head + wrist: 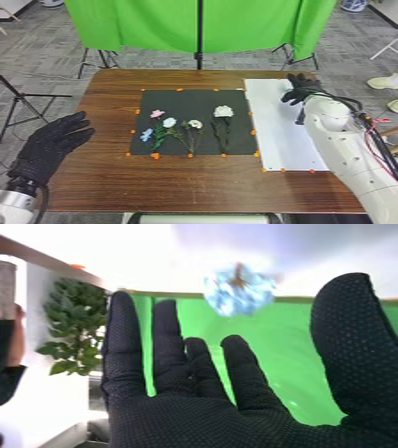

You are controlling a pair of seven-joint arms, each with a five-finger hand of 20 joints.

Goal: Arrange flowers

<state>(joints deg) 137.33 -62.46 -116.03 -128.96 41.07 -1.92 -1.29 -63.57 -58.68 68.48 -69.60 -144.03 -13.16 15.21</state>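
At our brown wooden bench's left edge is our black-gloved left hand, fingers slightly apart; ruffled, thin-stemmed flowers lie on a black square sheet; farther, at a white board, our right hand has straight, spread fingers near a frilly blue bloom.

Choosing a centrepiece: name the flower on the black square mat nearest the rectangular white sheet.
The white, green-stemmed flower, rightmost on the mat, with the biggest bloom.

The left robot hand could pass over the surface beside the black sheet; flowers obstruct that sheet, the right arm the white board.
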